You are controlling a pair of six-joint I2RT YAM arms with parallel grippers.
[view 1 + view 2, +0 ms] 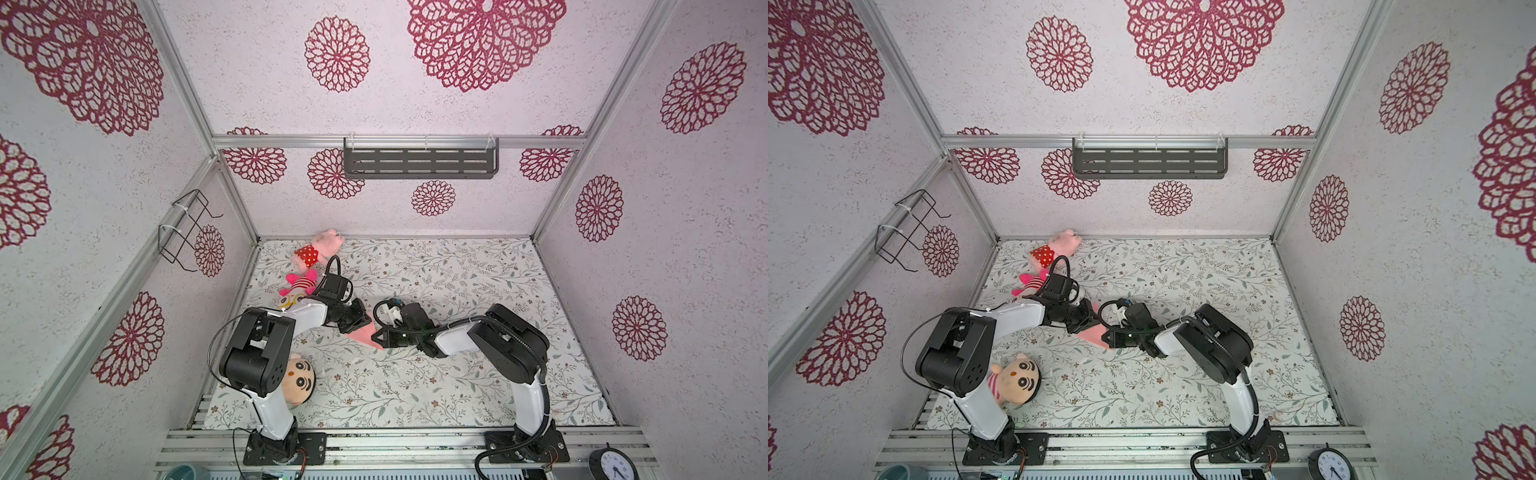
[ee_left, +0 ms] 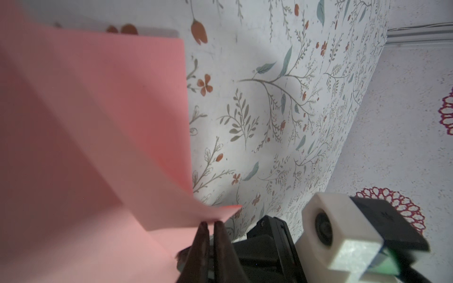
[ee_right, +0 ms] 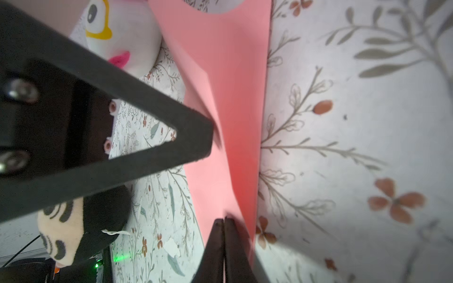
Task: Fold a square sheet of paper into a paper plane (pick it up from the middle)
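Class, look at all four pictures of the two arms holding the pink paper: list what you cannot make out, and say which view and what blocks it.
- Pink paper: in both top views the two grippers cover most of it, so its folds cannot be counted.
- Pink paper in the left wrist view: cut off by the picture's edge.
- Big-headed plush: in the top left view the left arm hides its body.
- Clock: cut off by the picture's edge.
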